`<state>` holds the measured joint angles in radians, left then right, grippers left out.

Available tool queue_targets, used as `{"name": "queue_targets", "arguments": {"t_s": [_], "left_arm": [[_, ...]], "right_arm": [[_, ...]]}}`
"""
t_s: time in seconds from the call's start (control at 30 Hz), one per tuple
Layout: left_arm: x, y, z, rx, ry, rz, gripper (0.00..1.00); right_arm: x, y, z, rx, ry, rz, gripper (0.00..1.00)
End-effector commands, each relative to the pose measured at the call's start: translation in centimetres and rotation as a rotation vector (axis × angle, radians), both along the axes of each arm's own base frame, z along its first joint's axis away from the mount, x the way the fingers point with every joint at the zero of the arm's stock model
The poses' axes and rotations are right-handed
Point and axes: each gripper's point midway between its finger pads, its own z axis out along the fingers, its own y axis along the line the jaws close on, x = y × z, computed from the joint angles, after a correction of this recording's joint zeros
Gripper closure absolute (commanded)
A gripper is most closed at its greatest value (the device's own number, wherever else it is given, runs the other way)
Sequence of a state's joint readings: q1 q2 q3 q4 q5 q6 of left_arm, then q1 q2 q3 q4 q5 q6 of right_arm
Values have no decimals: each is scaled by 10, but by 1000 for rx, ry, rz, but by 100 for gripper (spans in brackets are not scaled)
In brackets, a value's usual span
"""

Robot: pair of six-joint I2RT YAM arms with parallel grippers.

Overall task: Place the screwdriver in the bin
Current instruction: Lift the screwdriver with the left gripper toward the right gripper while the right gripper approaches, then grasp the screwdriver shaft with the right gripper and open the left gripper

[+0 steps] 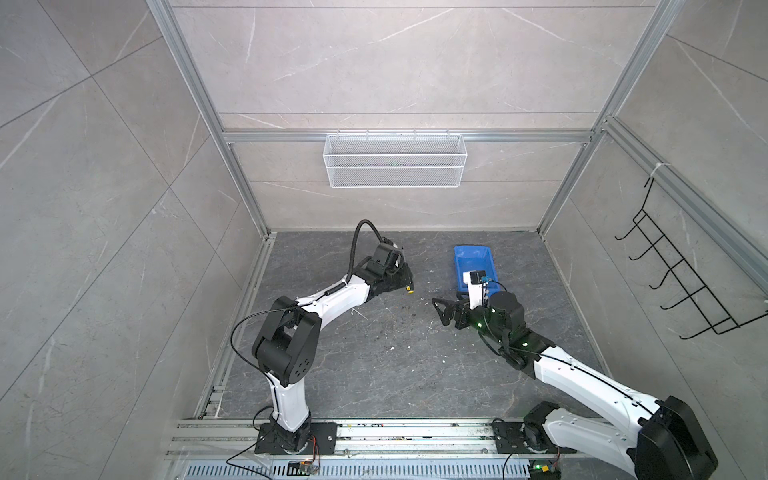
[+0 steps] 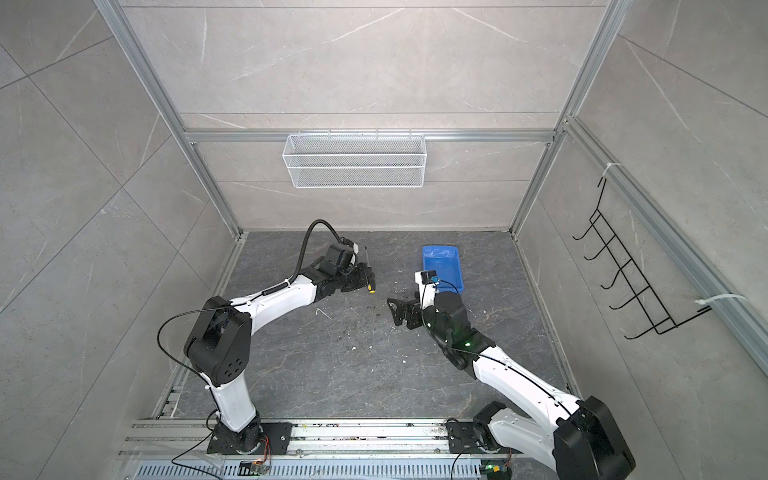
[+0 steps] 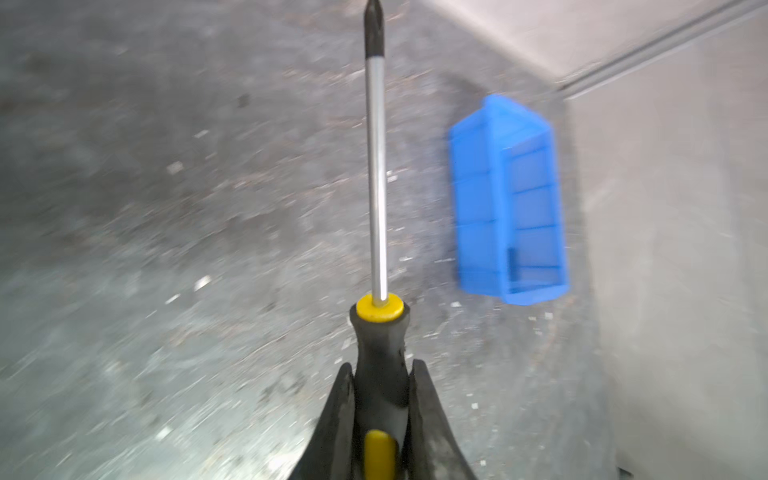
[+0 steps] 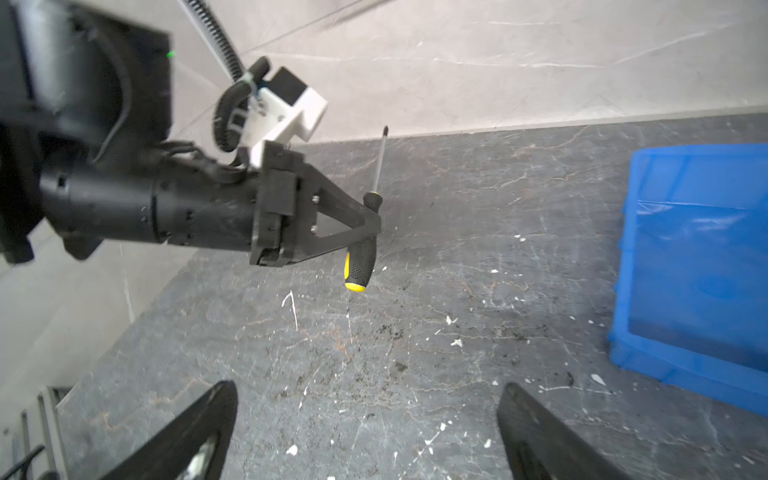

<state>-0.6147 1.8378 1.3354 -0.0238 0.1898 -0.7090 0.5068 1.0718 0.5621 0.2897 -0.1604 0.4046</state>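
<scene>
Left gripper: the left gripper (image 3: pixel 380 399) pinches the screwdriver (image 3: pixel 376 178) by the black handle, one jaw on each side; the thin shaft runs straight out ahead of the jaws in the left wrist view; the hold looks chosen so that the shaft leads and the tool can be laid lengthwise.
Screwdriver: it hangs clear of the dark tabletop (image 4: pixel 415 353) in the right wrist view, shaft tilted upward, yellow end cap lowest, below the jaws; in both top views the yellow cap peeks out at the gripper's tip (image 1: pixel 410 289) (image 2: pixel 371 289).
Right gripper: the right gripper (image 4: pixel 365 428) has its jaws spread wide and holds nothing; it points across the table toward the left gripper, with the tool well ahead of it; it appears to be standing by.
Bin: the bin (image 1: pixel 469 257) sits on the table well to the side of the left gripper and just behind the right gripper's wrist; what shows of its inside looks bare, though the near end is hidden by the right wrist camera in both top views (image 2: pixel 440 259).
Wire basket: the white wire-mesh basket (image 1: pixel 395 160) hangs on the back wall, far beyond both grippers; nothing shows in it.
Progress: judged from this, the tool is lifted but not yet over the bin; a sideways carry remains.
</scene>
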Motion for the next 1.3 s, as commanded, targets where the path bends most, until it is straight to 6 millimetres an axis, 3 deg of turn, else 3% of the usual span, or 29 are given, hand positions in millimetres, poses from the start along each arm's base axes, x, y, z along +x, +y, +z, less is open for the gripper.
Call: {"name": "queue_targets", "arguments": {"t_s": [0.0, 0.17, 0.33, 0.47, 0.77, 0.93, 1.1, 1.23, 1.27], "left_arm": [[-3, -42, 74, -232, -257, -228, 100], [-20, -73, 91, -370, -369, -421, 100], [-44, -89, 101, -417, -452, -566, 100], [-64, -96, 102, -426, -475, -670, 100], [-98, -106, 108, -455, -473, -804, 100], [-101, -104, 103, -452, -461, -806, 100], [-104, -103, 101, -450, -455, -812, 100], [-103, -102, 102, -448, -454, -805, 97], [-102, -102, 104, -447, -459, -798, 85]], "right_arm": [[-1, -2, 25, 168, 14, 29, 1], [11, -16, 47, 313, 65, 19, 1], [26, -26, 65, 441, 99, 43, 6], [40, -22, 71, 438, 116, 85, 12], [64, -15, 72, 378, 115, 135, 40], [70, -21, 74, 359, 103, 105, 66], [74, -25, 73, 331, 99, 87, 100], [73, -25, 74, 321, 92, 90, 100], [73, -26, 74, 317, 90, 86, 100]]}}
